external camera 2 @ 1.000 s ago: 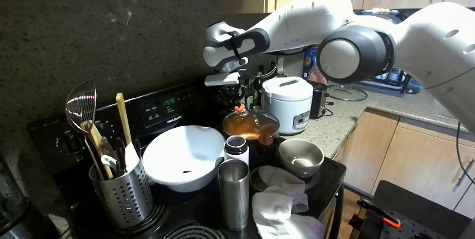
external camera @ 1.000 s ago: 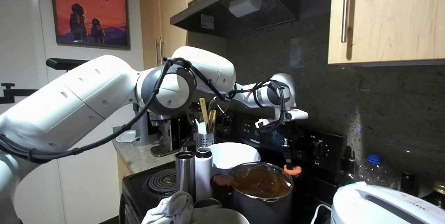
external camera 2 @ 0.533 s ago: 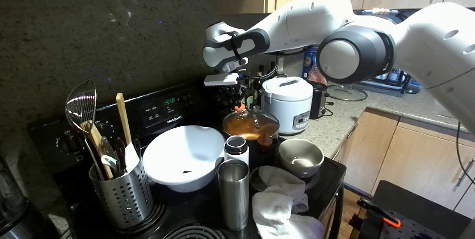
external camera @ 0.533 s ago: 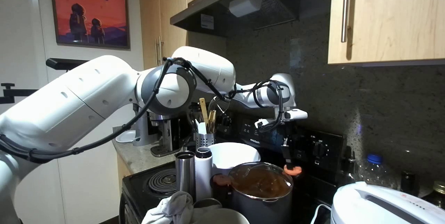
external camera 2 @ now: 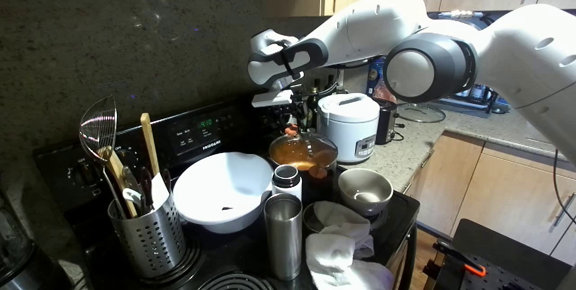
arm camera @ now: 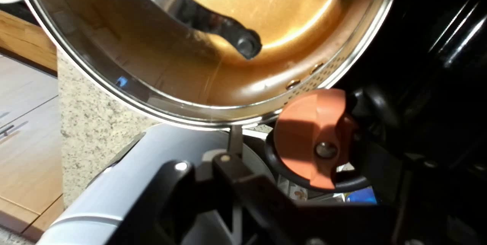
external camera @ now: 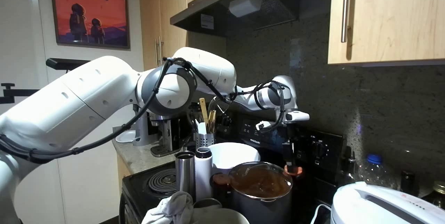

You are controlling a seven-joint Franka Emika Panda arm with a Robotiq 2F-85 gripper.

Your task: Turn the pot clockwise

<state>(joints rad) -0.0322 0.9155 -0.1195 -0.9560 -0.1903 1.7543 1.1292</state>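
The pot [external camera: 262, 208] has a dark outer wall and stands on the stove. A glass lid covers it, and the copper-brown inside [arm camera: 247, 81] shows through in the wrist view. At the stove's back panel my gripper [external camera: 291, 168] points down around the pot's far orange handle [arm camera: 298, 134]. Its jaws are spread: a thin finger [arm camera: 236, 140] is left of the handle with a gap, and the dark other finger sits on the right side, largely lost in shadow. Opposite, the near orange handle [external camera 2: 318, 172] faces the white bottle.
Close beside the pot are a white bowl [external camera 2: 222, 191], a white bottle [external camera: 203, 173] and a steel canister [external camera 2: 284, 240]. A rice cooker [external camera 2: 348, 123] stands on the counter behind. A grey bowl [external camera 2: 365, 191] and a towel [external camera 2: 337, 245] lie in front.
My gripper's fingers have spread apart at the far handle, and the wrist has shifted slightly sideways. The pot's near handle has moved a little toward the white bottle.
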